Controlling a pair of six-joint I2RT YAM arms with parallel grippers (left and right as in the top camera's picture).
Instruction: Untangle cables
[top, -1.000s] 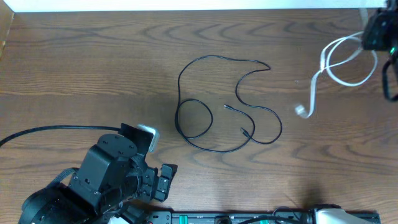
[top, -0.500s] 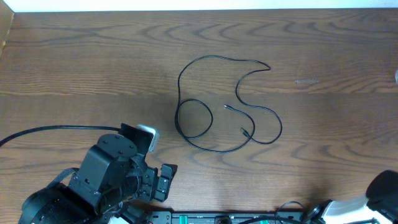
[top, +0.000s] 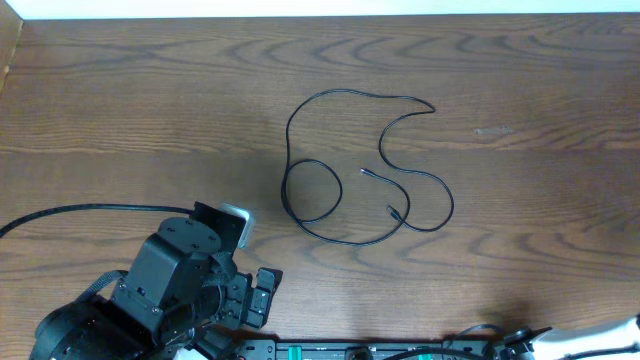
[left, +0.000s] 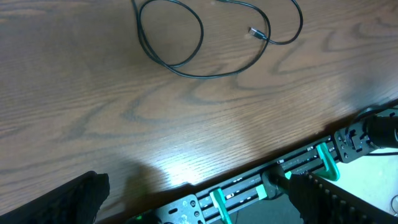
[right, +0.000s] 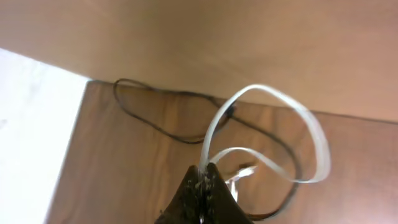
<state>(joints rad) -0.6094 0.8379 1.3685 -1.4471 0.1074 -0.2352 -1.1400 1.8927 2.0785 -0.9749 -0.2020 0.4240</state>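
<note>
A long black cable lies in loose loops on the middle of the wooden table, both small plug ends inside the loops. It also shows at the top of the left wrist view as the black cable. My left gripper hangs open over the table's front edge with nothing between its fingers. My right gripper is shut on the white cable, which curls up from the jaws in a blurred loop, lifted above the table. The black cable lies far below it. The white cable is out of the overhead view.
The left arm fills the overhead view's lower left, with a thick black lead running off to the left. A black rail with green clamps runs along the table's front edge. A white surface borders the table.
The right arm has swung with the white cable from the overhead view's top right, past the bottom right, almost out of view. The black cable and left arm have not moved.
</note>
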